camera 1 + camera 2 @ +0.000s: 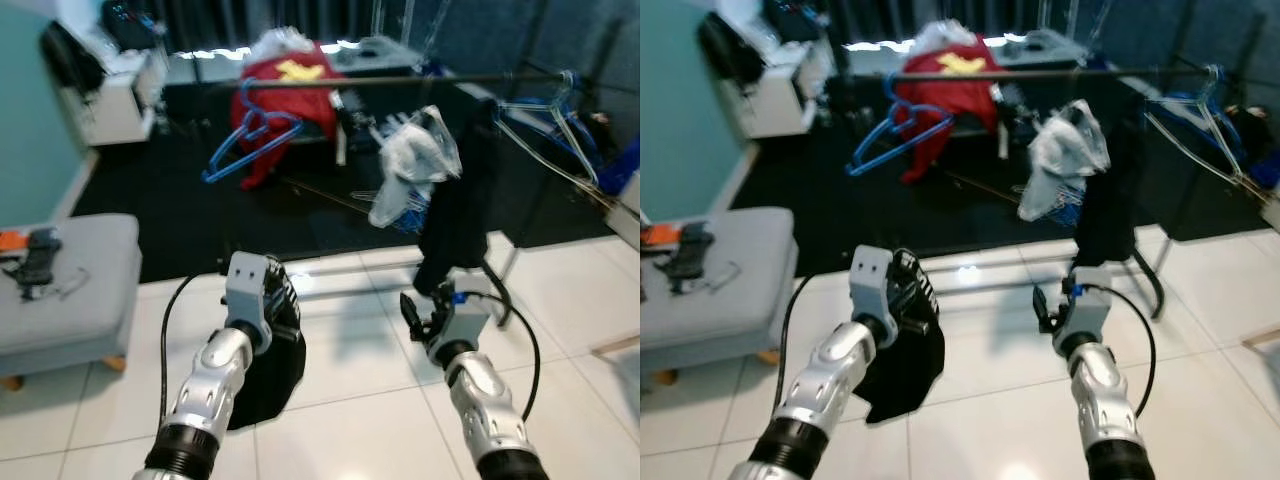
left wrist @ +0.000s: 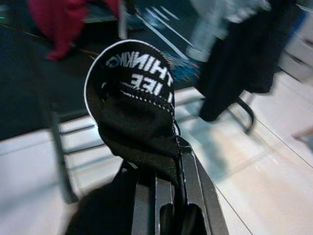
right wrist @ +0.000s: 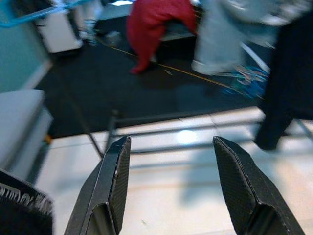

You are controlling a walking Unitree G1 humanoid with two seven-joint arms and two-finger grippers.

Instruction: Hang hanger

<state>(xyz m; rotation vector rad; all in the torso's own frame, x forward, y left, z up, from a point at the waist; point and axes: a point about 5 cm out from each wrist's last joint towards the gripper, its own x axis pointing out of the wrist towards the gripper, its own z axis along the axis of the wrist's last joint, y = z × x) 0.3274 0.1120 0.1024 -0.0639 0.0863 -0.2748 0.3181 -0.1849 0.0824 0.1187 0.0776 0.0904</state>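
Note:
My left gripper (image 1: 272,300) is shut on a black garment (image 1: 268,370) with white lettering (image 2: 142,78), which hangs from it above the tiled floor. Whether a hanger sits inside the cloth I cannot tell. My right gripper (image 3: 171,142) is open and empty, low in front of the clothes rail (image 1: 400,80). On the rail hang a blue hanger (image 1: 250,135), a pale garment (image 1: 415,160), a black garment (image 1: 460,210) and several clear and blue hangers (image 1: 550,120) at the right end. A red garment (image 1: 290,90) lies behind the rail.
A grey padded bench (image 1: 70,280) with small objects on it stands at the left. The rack's low bars (image 1: 340,275) cross the floor just ahead, at the edge of a dark rug (image 1: 180,210). A white cabinet (image 1: 120,95) stands at the far left.

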